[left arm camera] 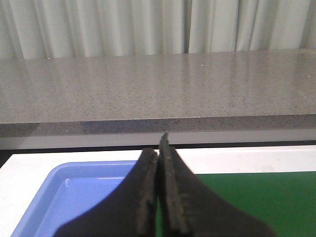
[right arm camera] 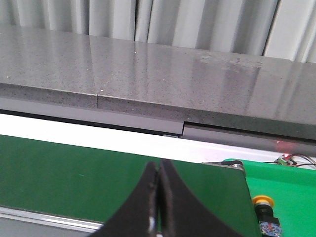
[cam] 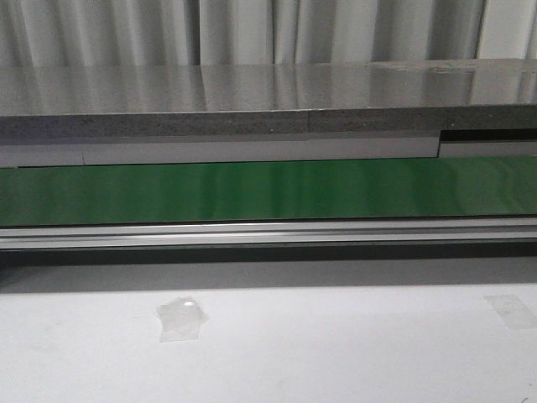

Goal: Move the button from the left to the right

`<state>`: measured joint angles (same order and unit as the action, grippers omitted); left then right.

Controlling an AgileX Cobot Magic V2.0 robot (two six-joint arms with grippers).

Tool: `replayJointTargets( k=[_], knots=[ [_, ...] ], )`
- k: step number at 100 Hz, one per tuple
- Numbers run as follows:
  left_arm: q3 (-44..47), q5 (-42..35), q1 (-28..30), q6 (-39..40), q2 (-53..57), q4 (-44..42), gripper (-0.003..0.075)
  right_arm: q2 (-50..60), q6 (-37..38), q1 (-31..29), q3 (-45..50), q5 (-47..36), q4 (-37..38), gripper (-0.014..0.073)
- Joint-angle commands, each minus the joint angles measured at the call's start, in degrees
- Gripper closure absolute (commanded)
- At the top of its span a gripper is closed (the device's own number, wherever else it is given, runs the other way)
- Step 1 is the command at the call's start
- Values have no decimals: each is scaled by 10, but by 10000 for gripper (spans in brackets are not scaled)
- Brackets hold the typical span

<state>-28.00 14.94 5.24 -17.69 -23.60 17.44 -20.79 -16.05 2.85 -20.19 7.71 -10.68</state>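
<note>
The button [right arm camera: 263,202], with a yellow-orange round cap on a black body with small blue and red marks, stands on a green surface just past the end of the green belt [right arm camera: 74,177], in the right wrist view only. My right gripper [right arm camera: 159,168] is shut and empty above the belt, well to the side of the button. My left gripper [left arm camera: 159,148] is shut and empty above the border between a blue tray [left arm camera: 74,197] and the green belt [left arm camera: 256,197]. Neither gripper nor the button shows in the front view.
The green belt [cam: 268,189] runs across the front view behind a metal rail [cam: 268,233]. A grey stone counter [cam: 252,92] and curtains lie beyond. Clear tape patches [cam: 180,317] sit on the white table [cam: 336,353]. Wires [right arm camera: 291,159] lie near the belt's end.
</note>
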Motion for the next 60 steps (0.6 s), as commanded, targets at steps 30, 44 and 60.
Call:
replayJointTargets(
  k=[30,44,60],
  knots=[
    [-15,-46,-4,5,-2,10,740,34,93,4,16,-43,85,662],
    [-15,-46,-4,5,-2,10,740,90,142,4,60,-43,115,662],
    [-15,-46,-4,5,-2,10,740,162,143,4,122,-43,115,662]
  ],
)
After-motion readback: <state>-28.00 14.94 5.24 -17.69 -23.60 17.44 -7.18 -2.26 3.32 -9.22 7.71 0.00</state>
